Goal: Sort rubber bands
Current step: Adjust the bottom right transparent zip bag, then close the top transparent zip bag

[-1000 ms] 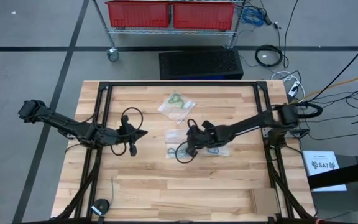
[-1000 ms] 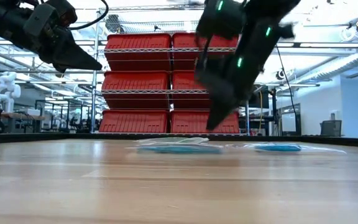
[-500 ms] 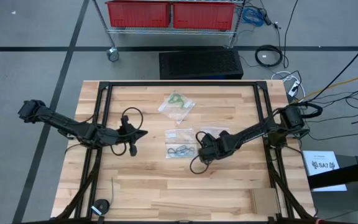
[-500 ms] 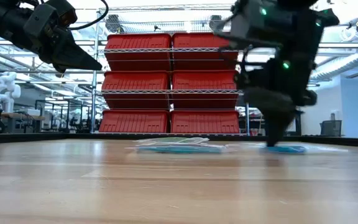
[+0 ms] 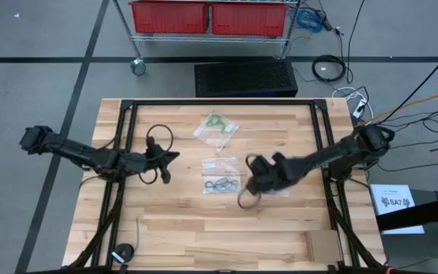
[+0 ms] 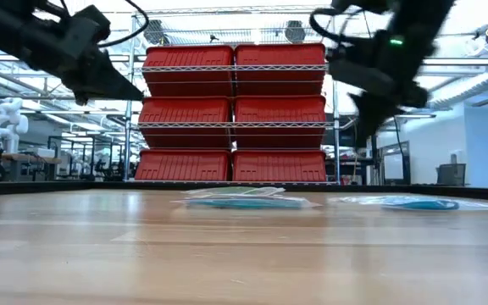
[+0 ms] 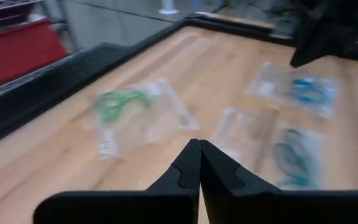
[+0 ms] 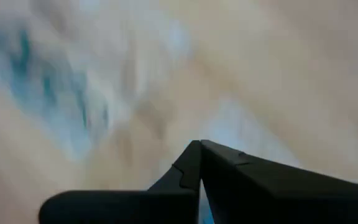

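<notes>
1. Table point(image 5: 173, 228): a light wooden butcher-block top with a black frame along its edges.
2. Light green rubber bands point(image 5: 217, 121): one cluster lay inside a clear zip bag point(image 5: 216, 128) near the table's far middle; the same cluster showed in the left wrist view point(image 7: 120, 103).
3. Dark teal-blue rubber bands point(image 5: 220, 185): a cluster lay in a second clear bag at the table's centre, nearer than the green one.
4. Bright blue rubber bands point(image 6: 409, 203): a cluster lay in a third bag just to the right of the teal one, largely covered from above by the right arm.
5. Left gripper point(image 5: 175, 156): its fingers were pressed together, holding nothing. It hung above the table left of centre, pointing toward the bags and well apart from them.
6. Right gripper point(image 5: 254, 181): its fingers were pressed together, with nothing seen between them. It was raised off the wood, over the blue bag's place.
7. Red bins point(image 6: 231, 114): stacked on a wire shelf rack beyond the table's far edge.
</notes>
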### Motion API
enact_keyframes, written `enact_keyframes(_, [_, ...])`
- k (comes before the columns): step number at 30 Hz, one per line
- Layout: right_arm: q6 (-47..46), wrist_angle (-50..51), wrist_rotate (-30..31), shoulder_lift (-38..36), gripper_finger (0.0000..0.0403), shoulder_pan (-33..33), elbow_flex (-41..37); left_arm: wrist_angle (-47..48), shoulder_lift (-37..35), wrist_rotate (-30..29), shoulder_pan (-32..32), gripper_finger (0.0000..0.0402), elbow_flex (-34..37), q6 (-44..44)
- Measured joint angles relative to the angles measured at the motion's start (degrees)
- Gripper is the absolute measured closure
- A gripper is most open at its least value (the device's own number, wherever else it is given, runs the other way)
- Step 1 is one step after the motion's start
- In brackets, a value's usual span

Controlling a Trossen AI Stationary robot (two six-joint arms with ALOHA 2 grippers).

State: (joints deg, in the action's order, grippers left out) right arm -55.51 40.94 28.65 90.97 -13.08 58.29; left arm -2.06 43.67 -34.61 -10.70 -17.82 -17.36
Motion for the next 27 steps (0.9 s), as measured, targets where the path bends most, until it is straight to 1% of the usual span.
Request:
enact_keyframes(2, [6.85, -6.03, 0.32, 0.14, 0.0403, 4.31, 0.04, -0.49, 1.16, 0.53, 3.32, 0.0396, 0.0, 2.19])
enact_keyframes(3, [10.27, -9.11, -0.21, 0.8, 0.0403, 6.49, 0.04, -1.32, 2.21, 1.87, 5.37, 0.0397, 0.0, 3.93])
enact_keyframes(4, [13.18, -12.1, -0.62, 1.28, 0.0403, 8.39, 0.04, -2.58, 3.35, 3.88, 7.7, 0.0397, 0.02, 5.6])
enact_keyframes(6, [17.24, -17.4, -2.49, 2.16, 0.0403, 12.32, 0.04, -5.81, 5.85, 9.74, 12.61, 0.0397, 0.02, 8.48])
enact_keyframes(8, [17.47, -19.91, -4.41, 3.03, 0.0403, 16.1, 0.06, -9.19, 8.67, 15.34, 17.64, 0.0398, 0.0, 10.43])
enact_keyframes(12, [17.54, -20.64, -5.01, 6.08, 0.0403, 23.58, 0.04, -10.33, 13.21, 22.4, 25.75, 0.0398, -1.04, 11.71])
enact_keyframes(13, [18.18, -21.63, -6.23, 7.09, 0.0403, 25.25, 0.04, -10.49, 13.82, 24.07, 26.97, 0.0398, -1.31, 11.71])
enact_keyframes(15, [19.75, -24.7, -10.67, 9.3, 0.0403, 28.1, 0.04, -10.64, 14.34, 27.33, 28.21, 0.0399, -1.4, 11.75])
enact_keyframes(18, [21.37, -28.22, -15.54, 12.67, 0.0403, 31.46, 0.28, -12.67, 14.31, 28.27, 28.9, 0.0399, -1.49, 12.39])
enact_keyframes(23, [23.59, -28.35, -17.06, 16.54, 0.0403, 35.31, 3.74, -13.98, 15.51, 28.41, 31.19, 0.0399, -1.51, 17.83])
enact_keyframes(27, [28.49, -27.72, -19.86, 16.34, 0.0403, 35.54, 6.22, -15.7, 19.39, 28.67, 35.62, 0.0399, -1.51, 21.02])
